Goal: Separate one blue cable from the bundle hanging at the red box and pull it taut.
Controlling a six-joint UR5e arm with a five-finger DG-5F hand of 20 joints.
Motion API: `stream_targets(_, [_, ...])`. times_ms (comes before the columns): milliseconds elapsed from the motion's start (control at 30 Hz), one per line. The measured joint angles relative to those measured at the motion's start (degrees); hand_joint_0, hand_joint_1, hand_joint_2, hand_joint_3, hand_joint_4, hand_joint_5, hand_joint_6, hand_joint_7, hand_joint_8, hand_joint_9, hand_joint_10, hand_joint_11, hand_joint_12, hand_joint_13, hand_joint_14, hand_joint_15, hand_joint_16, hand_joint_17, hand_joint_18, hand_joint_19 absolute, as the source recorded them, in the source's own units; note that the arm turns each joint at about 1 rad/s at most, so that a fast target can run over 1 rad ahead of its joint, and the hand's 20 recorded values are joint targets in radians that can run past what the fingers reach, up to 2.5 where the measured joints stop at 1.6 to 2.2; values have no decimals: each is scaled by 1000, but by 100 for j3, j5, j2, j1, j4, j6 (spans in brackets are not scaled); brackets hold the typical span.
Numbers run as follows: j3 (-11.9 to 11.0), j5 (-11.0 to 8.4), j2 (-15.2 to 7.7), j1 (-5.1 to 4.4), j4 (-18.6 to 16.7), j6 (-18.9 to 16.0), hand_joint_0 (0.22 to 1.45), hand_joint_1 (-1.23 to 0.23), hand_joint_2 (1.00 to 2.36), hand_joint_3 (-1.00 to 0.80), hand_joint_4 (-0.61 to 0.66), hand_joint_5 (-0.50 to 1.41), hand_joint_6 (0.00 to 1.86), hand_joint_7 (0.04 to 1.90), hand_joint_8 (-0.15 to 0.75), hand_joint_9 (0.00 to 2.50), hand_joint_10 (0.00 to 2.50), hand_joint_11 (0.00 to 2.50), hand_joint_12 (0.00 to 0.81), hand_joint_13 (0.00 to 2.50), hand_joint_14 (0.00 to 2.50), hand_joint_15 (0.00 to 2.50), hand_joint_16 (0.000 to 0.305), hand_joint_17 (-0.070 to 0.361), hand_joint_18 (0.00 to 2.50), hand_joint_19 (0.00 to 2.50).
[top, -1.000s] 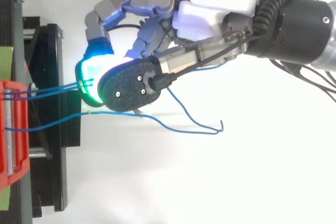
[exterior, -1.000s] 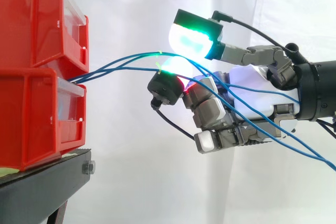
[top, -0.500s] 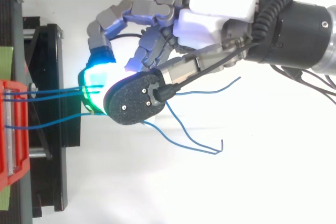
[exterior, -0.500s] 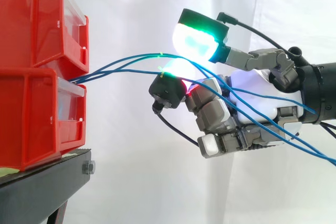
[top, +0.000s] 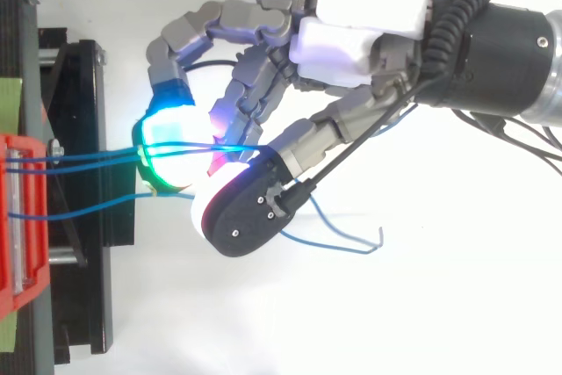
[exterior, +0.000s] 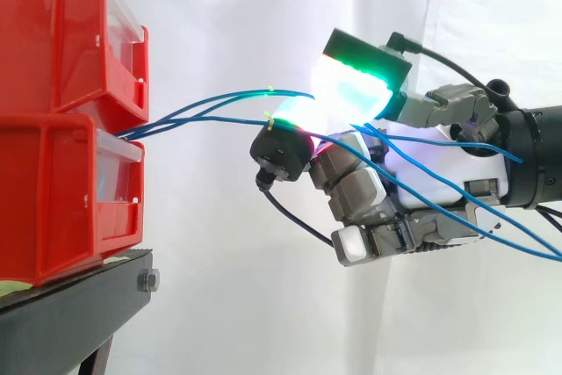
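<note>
The hand (exterior: 436,169) is sliding its thumb pad (top: 250,212) nearward off the blue cables (top: 88,156) (fingers still curling round them), probably loosening any single-cable pinch.

The hand (exterior: 439,173) has a glossy white palm shell and grey, blocky, segmented fingers; its fingertips (exterior: 356,83) are thick pads glowing white, green and cyan, one magenta; their backs are black, textured, with small screws; the wrist (top: 505,54) is a black cylinder.

Glossy plastic bins (exterior: 53,173); matt black stand (exterior: 61,313); cloth curtain (exterior: 246,305); smooth blue cables (exterior: 145,127).
</note>
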State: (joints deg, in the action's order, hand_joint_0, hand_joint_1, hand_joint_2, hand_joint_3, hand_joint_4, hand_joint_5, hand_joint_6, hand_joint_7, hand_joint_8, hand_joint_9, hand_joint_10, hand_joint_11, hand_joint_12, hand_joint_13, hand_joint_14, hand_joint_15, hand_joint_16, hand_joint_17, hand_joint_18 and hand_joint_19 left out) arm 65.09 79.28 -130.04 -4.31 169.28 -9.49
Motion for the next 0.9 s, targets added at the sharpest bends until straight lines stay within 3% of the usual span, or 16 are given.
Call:
stream_targets(200, [3,0,-1,0,-3,0,515,-767,1000,-500,95,-178,836,1118,316,1163,20,1128,406,1191,27,840,55,124,1010,618])
stream_targets(300, [3,0,0,0,-2,0,618,-683,1000,-500,76,-177,823,1136,298,1166,22,1121,384,1181,25,847,51,115,976,643])
stream_targets(567, [4,0,-2,0,0,-1,642,-812,1015,-299,32,-182,834,1203,299,1129,24,1145,386,1165,27,848,52,118,963,639])
stream_targets(600, [4,0,-1,0,0,-1,675,-882,1015,-307,20,-184,833,1275,294,1113,23,1142,392,1161,27,835,52,118,961,621])
stream_targets(700, [5,0,-3,-1,0,-1,755,-962,1008,-410,44,-189,866,1228,298,1095,24,1126,385,1148,29,823,52,117,960,596])
stream_targets(900, [7,0,0,-1,-4,0,840,-953,1000,-500,-73,-187,870,1250,288,1085,22,1109,370,1125,27,823,50,112,922,602])
